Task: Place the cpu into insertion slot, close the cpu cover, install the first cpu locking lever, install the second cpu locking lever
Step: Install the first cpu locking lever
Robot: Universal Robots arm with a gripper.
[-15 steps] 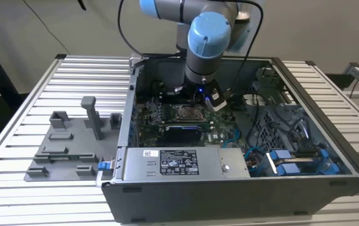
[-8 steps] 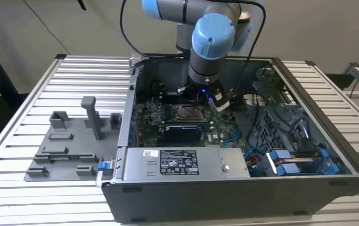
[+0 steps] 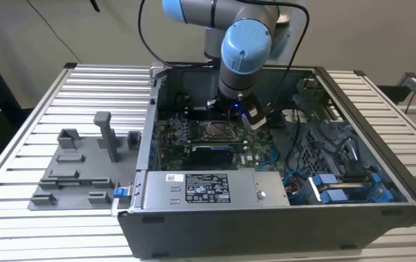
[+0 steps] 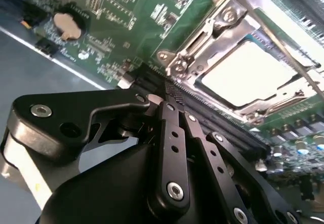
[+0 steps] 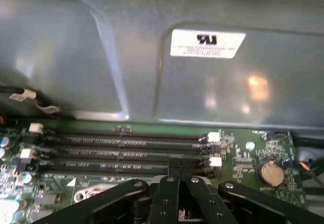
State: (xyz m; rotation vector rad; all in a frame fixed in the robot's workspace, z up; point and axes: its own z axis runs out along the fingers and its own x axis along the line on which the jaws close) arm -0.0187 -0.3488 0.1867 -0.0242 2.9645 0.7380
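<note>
Slatted metal table [image 3: 40,109] carries open computer case [image 3: 382,180], grey fixture plate [image 3: 77,164] on exterior view's left. Arm [image 3: 241,49] reaches down into case, over green board [image 3: 171,136]. Gripper [image 4: 169,100] empty, fingers [image 4: 174,133] pressed together, tips low over memory slots [image 5: 126,148] just beside socket. Cpu [image 4: 248,72] already seated in insertion slot [image 3: 215,130]. Cpu cover [image 4: 212,29] closed down around chip, pale metal top showing through cut-out. Thin lever [image 4: 296,62] crosses cover's edge; whether latched, cannot tell. Coin cell [image 4: 67,25] on board near gripper.
</note>
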